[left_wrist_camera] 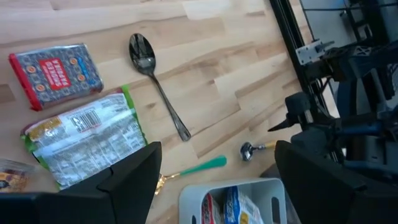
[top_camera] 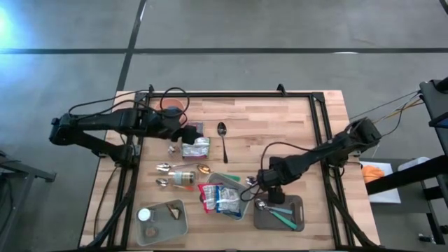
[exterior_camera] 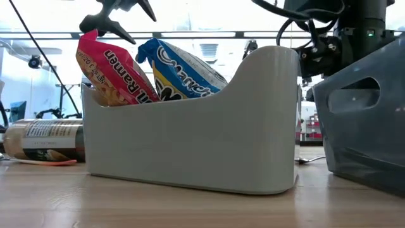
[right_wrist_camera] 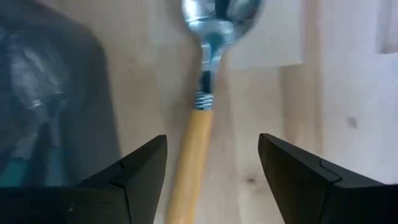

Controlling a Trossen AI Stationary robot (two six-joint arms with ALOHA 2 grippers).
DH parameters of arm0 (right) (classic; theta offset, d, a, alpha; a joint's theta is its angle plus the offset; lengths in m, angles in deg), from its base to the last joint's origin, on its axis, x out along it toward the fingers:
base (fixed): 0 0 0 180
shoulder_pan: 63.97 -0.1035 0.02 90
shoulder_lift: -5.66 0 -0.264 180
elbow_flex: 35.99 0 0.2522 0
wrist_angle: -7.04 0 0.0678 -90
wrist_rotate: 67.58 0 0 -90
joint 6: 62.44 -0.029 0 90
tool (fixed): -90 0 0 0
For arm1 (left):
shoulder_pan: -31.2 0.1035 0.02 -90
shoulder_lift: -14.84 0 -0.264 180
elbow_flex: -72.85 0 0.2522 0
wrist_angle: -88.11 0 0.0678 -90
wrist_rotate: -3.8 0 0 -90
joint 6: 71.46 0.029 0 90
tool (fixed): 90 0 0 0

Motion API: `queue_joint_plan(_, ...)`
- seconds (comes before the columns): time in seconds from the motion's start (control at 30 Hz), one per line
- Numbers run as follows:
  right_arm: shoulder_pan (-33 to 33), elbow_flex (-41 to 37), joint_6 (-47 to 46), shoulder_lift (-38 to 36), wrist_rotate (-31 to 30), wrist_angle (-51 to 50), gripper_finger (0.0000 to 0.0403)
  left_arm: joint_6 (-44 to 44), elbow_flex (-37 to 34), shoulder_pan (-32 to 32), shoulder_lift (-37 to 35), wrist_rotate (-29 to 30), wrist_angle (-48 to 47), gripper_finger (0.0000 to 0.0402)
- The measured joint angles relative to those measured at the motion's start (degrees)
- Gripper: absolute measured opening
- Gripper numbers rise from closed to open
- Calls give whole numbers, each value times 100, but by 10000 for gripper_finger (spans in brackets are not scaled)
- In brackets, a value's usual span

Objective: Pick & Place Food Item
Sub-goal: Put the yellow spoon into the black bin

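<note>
Two ramen packs (top_camera: pixel 218 197), one red and one blue, stand in a grey bin (exterior_camera: pixel 190 145) near the table's middle. A green-and-white food packet (left_wrist_camera: pixel 84 140) and a red box (left_wrist_camera: pixel 55 74) lie flat on the wood. My left gripper (top_camera: pixel 187 131) hangs open above the table beside the packet, touching nothing. My right gripper (right_wrist_camera: pixel 212 140) points down, open. Its fingers stand on either side of a wooden-handled spoon (right_wrist_camera: pixel 198 149) that lies on the table next to a dark tray (top_camera: pixel 278 213); they are apart from the handle.
A black spoon (top_camera: pixel 222 136) lies at the table's middle and a green-handled spoon (left_wrist_camera: pixel 202 167) lies by the bin. A jar (top_camera: pixel 183 175) lies on its side left of the bin. A grey tray (top_camera: pixel 162 220) sits near left. An orange bowl (top_camera: pixel 173 106) stands at the far left.
</note>
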Motion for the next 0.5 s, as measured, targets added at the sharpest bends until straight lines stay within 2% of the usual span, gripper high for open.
queue_joint_plan(0.33,2,121,60,121,20,-25,249,92,0,0,0,-207,-48,318)
queue_joint_plan(0.5,20,101,81,103,410,0,249,197,-4,0,0,-207,-50,318)
